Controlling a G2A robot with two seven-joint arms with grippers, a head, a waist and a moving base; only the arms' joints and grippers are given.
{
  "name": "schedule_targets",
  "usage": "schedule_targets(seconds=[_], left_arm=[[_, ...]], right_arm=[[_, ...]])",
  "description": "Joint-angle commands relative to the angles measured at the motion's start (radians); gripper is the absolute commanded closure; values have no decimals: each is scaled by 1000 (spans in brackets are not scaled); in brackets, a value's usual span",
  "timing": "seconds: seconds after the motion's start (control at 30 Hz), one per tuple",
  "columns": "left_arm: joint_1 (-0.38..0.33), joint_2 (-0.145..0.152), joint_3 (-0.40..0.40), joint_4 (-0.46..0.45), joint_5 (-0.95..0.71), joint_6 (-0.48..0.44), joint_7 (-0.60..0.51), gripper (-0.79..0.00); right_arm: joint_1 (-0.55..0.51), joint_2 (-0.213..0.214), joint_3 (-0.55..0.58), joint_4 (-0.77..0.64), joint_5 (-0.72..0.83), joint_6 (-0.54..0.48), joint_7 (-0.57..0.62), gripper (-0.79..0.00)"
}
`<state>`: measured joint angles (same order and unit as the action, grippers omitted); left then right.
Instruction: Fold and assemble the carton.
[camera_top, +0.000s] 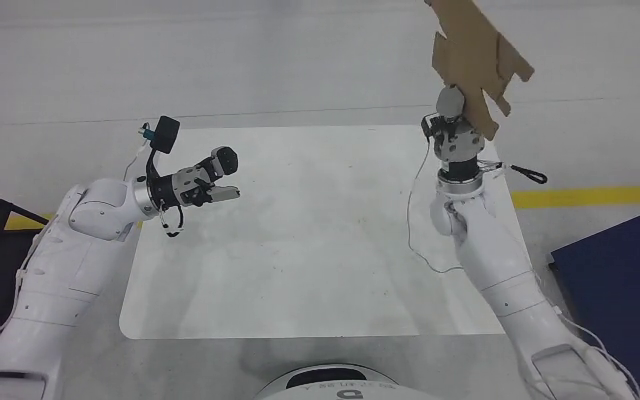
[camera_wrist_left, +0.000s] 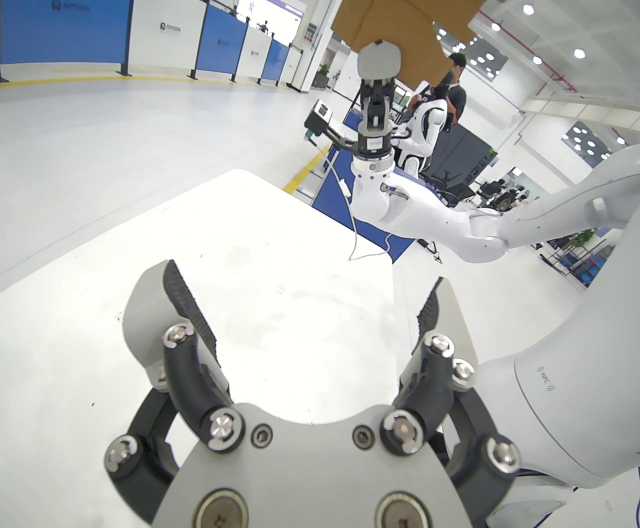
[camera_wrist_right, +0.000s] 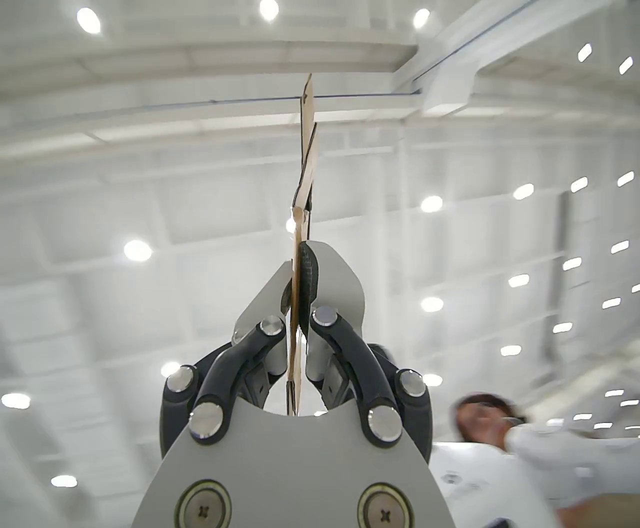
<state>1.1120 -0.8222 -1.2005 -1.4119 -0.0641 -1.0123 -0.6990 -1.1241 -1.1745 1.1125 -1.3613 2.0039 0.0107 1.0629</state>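
At the worktop's two o'clock, right gripper pinches flat carton aloft, folding unstarted; left gripper jaws spread, probably grabs a flap next.

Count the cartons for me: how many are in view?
1. The flat carton is clamped upright in the right gripper, high near the table's far right corner. The left gripper is open, holding nothing. None seems hidden.

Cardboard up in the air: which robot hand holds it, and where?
The right gripper pinches the flat carton by its lower edge; the left gripper holds nothing.
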Motion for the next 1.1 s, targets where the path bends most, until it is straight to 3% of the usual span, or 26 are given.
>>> schedule_targets(seconds=[0.0, 0.13, 0.37, 0.93, 1.07], left_arm=[[0, 0, 0, 0, 0, 0, 0, -785], [0, 0, 0, 0, 0, 0, 0, -785], [0, 0, 0, 0, 0, 0, 0, -785], [0, 0, 0, 0, 0, 0, 0, -785], [0, 0, 0, 0, 0, 0, 0, -785]], right_arm=[[5, -17, -34, 16, 161, 138, 21, 0], [18, -55, -101, 54, 465, 402, -52, 0], [16, -98, -155, 50, 697, 570, -141, 0], [-23, -137, -98, 35, 578, 614, -147, 0], [-31, -139, -65, 27, 484, 609, -128, 0]])
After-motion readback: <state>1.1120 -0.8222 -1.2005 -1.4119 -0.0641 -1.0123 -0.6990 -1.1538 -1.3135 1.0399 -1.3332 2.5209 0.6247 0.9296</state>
